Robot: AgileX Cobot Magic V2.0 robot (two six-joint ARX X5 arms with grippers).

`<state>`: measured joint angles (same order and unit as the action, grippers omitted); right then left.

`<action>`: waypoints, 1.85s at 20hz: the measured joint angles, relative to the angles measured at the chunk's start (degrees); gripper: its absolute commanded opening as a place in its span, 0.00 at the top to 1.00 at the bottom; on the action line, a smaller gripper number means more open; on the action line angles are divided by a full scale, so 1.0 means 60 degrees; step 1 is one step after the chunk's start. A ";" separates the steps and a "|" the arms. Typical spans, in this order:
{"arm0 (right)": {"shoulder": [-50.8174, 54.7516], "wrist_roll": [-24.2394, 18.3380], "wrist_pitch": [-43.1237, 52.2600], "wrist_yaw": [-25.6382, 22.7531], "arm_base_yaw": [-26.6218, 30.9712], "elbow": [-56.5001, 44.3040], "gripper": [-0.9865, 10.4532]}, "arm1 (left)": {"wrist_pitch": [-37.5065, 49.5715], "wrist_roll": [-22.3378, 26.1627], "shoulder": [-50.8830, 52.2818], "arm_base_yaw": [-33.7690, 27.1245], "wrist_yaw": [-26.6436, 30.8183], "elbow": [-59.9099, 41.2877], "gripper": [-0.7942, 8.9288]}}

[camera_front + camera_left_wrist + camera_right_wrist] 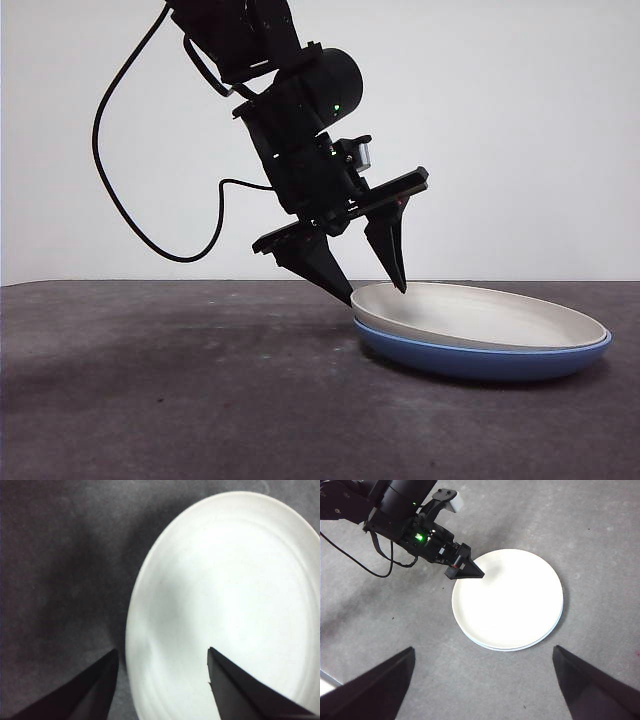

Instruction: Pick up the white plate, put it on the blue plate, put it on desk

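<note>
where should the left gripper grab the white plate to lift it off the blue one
By the rim nearest the left gripper. The white plate lies flat, nested in the blue plate, so only its thin raised edge offers a hold. The open jaws already straddle that edge, one outside and one inside; closing there, coming from above, looks best.

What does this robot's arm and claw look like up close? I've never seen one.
The left arm is all black, built of chunky blocks with a rounded cylinder housing showing a small green light. A thin black cable loops loosely beside it. A small grey-white part sits near the wrist. The left gripper has two black jaws tapering to sharp points. The right gripper shows similar black pointed jaws.
</note>
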<state>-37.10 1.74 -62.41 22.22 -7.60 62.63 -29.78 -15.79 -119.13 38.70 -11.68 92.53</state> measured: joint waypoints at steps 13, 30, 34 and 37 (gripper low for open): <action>-0.0025 0.0004 -0.0240 -0.0736 0.0000 0.0000 0.53 | -0.2222 0.1173 0.4124 -0.0758 -0.0007 0.0033 0.62; -0.0710 0.0026 -0.0382 -0.0714 0.0000 0.0000 0.53 | -0.2040 0.2051 0.9424 -0.1239 -0.3493 -0.5606 0.63; -0.0834 0.0047 -0.0463 -0.0714 0.0000 0.0000 0.53 | -0.1993 0.2087 0.9493 -0.1242 -0.3530 -0.5610 0.63; -0.0907 0.0251 -0.0499 -0.0721 0.0000 0.0000 0.53 | -0.1989 0.2095 0.9493 -0.1242 -0.3530 -0.5614 0.63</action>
<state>-42.54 3.25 -65.41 17.89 -7.60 62.63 -41.71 -3.22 -62.17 31.24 -32.86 58.85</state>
